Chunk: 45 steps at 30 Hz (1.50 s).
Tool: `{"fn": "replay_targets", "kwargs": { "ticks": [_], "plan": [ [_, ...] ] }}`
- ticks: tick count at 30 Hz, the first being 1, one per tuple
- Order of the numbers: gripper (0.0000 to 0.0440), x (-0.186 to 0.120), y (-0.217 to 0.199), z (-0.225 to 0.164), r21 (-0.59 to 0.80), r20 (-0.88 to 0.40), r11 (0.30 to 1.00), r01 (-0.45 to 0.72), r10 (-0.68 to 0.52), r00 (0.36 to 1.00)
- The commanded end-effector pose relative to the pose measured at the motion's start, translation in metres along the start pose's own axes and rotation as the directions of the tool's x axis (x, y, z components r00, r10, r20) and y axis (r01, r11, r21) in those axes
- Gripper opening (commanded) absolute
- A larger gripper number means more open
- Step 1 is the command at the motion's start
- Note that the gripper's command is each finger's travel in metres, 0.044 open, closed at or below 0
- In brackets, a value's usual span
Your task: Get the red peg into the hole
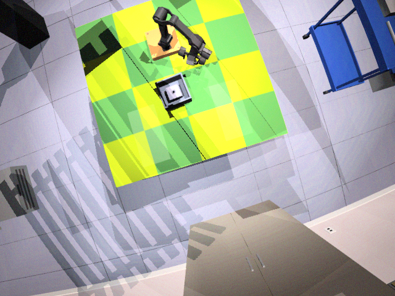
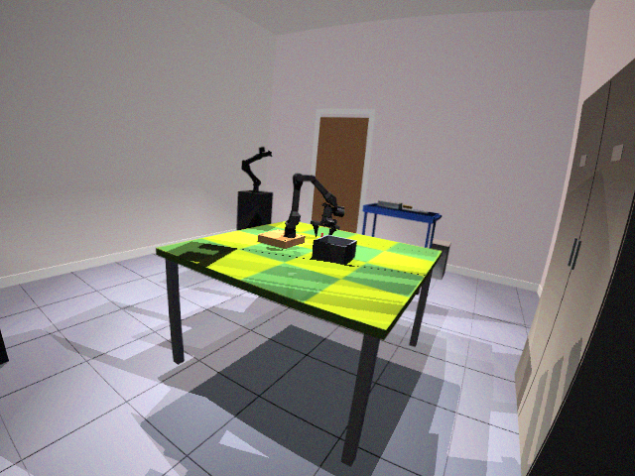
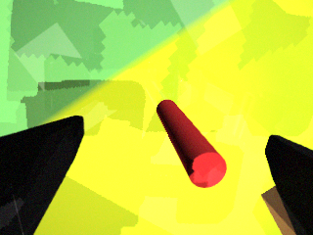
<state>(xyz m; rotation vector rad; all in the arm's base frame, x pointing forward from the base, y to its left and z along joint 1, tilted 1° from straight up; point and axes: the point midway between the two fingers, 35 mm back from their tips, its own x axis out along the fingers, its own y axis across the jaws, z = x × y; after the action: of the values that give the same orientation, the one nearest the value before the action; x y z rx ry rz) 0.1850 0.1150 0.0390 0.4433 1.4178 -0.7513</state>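
Wrist view shows one red peg [image 3: 191, 142] between two spread fingertips; one claw [image 2: 325, 230] [image 3: 175, 134], open, gripping nothing.

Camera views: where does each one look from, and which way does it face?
Top: high overhead, facing down at table, box and whole arm.
Exterior: off to one side, facing across the table; whole arm shows.
Wrist: on the arm, facing past both fingertips at the red peg.
Top and exterior share the box.
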Motion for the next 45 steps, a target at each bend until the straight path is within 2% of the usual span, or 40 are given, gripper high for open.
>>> {"fn": "replay_targets", "kwargs": {
  "ticks": [1, 4, 10, 18, 20, 35, 45],
  "plan": [
    [0.0438, 0.018, 0.002, -0.001, -0.016, 0.02, 1.0, -0.007, 0.008, 1.0],
    [0.04, 0.027, 0.001, -0.001, -0.03, 0.021, 1.0, -0.003, 0.004, 1.0],
    [0.0245, 0.041, -0.001, -0.003, -0.041, 0.009, 0.999, 0.019, -0.019, 1.0],
    [0.0037, 0.046, -0.005, -0.004, -0.037, -0.006, 0.997, 0.062, -0.062, 0.998],
    [0.0, 0.047, -0.006, -0.004, -0.039, -0.007, 0.996, 0.077, -0.077, 0.997],
    [0.0, -0.012, -0.01, 0.04, -0.046, 0.131, 0.997, 0.057, -0.051, 0.99],
    [0.0, -0.057, -0.013, 0.076, 0.031, 0.202, 0.999, 0.013, -0.019, 0.979]
  ]
}}
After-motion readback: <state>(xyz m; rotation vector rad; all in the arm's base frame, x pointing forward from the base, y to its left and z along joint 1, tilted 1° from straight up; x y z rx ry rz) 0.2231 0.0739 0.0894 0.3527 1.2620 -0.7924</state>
